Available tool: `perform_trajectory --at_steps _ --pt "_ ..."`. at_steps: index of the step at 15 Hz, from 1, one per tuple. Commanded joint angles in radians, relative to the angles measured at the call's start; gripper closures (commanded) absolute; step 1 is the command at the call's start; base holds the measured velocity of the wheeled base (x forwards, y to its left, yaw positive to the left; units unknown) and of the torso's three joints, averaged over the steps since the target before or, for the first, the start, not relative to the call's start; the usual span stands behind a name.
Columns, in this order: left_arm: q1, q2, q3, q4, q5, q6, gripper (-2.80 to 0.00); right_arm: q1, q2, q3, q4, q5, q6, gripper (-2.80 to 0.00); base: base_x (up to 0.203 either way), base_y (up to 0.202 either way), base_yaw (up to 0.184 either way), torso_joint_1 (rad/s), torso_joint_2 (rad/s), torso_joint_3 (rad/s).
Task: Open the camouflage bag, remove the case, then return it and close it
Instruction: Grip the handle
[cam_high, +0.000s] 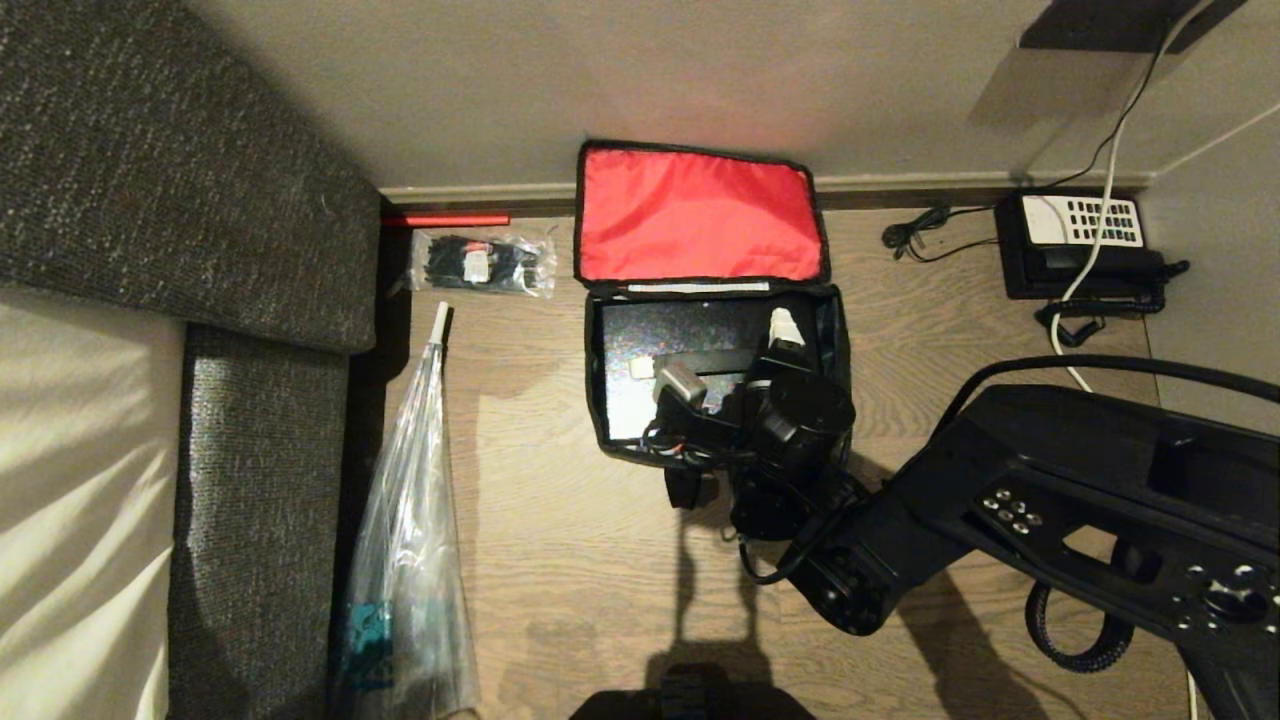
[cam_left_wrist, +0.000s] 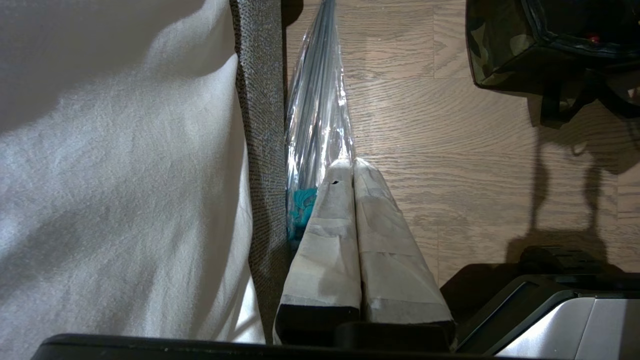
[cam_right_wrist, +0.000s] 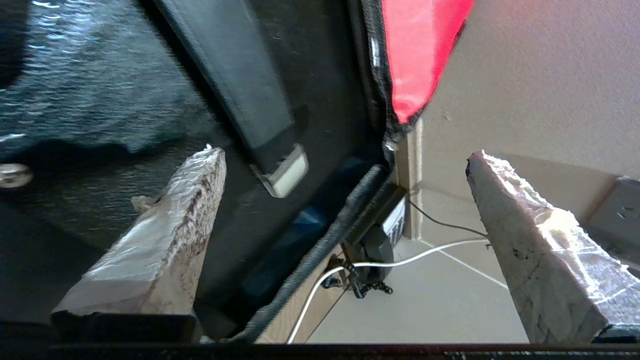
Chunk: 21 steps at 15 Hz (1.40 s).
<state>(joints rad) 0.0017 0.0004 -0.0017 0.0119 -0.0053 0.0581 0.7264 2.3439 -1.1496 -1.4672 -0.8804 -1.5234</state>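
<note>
camouflage bag: open, red-lined lid upright against far wall | case: black, speckled, lying inside bag

Hotel-like bedroom: bed, wood floor, desk telephone

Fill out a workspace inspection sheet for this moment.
Surface: wood floor.
Job's things: bag open, red-lined lid leaning on the wall; case inside.
Clutter: plastic-wrapped umbrella, packet of black ties, telephone.
End effectors: right end effector open above the case, holding nothing; left end effector shut, parked beside the umbrella.
Cables: white cable and black cord by the telephone.
Surroundings: sofa, wall.
</note>
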Motion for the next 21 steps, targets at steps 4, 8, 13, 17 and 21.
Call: perform_trajectory --at_steps 4,8,13,17,21 --pt "0.000 -0.003 0.000 0.000 -0.001 0.000 0.00 0.004 0.034 -0.041 0.008 0.000 0.049 -2.80 0.000 0.000 0.000 0.000 0.00 0.000" --pt "0.000 -0.003 0.000 0.000 -0.001 0.000 0.00 0.005 0.084 -0.083 -0.003 0.000 0.058 -2.80 0.000 0.000 0.000 0.000 0.00 0.000" --pt "0.000 -0.003 0.000 0.000 -0.001 -0.001 0.00 0.005 0.160 -0.197 -0.031 0.004 0.062 -2.80 0.000 0.000 0.000 0.000 0.00 0.000" --pt "0.000 -0.003 0.000 0.000 -0.001 -0.001 0.00 -0.014 0.212 -0.277 -0.041 0.009 0.016 -2.80 0.000 0.000 0.000 0.000 0.00 0.000" --pt "0.000 -0.003 0.000 0.000 -0.001 0.000 0.00 -0.055 0.262 -0.361 -0.046 0.012 -0.046 -2.80 0.000 0.000 0.000 0.000 0.00 0.000"
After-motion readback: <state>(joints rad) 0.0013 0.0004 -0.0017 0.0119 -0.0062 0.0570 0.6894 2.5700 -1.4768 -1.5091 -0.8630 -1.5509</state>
